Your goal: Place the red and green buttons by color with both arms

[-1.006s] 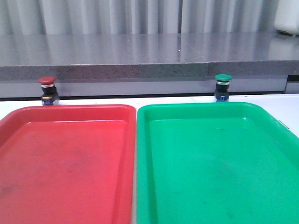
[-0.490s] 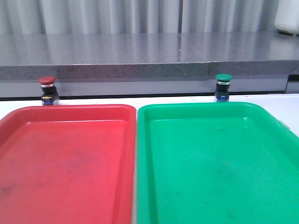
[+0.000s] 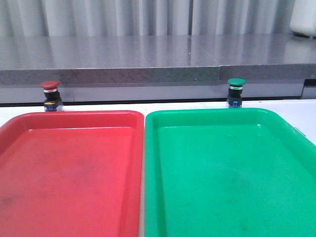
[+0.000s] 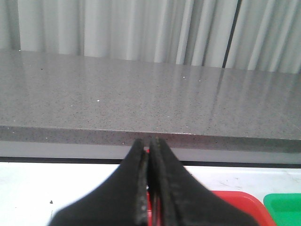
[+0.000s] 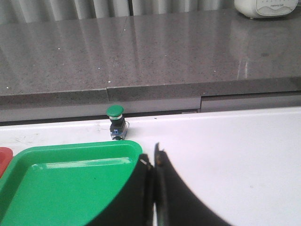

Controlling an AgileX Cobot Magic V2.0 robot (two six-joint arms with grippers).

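In the front view the red button (image 3: 50,96) stands upright on the white table just behind the far left corner of the red tray (image 3: 69,121). The green button (image 3: 235,92) stands upright behind the far edge of the green tray (image 3: 207,116). Neither gripper shows in the front view. In the left wrist view my left gripper (image 4: 149,142) is shut and empty above the red tray's edge (image 4: 235,200); its fingers hide the red button. In the right wrist view my right gripper (image 5: 151,157) is shut and empty, short of the green button (image 5: 115,122), beside the green tray's corner (image 5: 70,155).
A raised grey stone ledge (image 3: 158,69) runs along the back of the white table (image 5: 235,155), right behind both buttons. A white appliance (image 3: 303,19) stands on the ledge at the far right. The two trays lie side by side and nearly touch.
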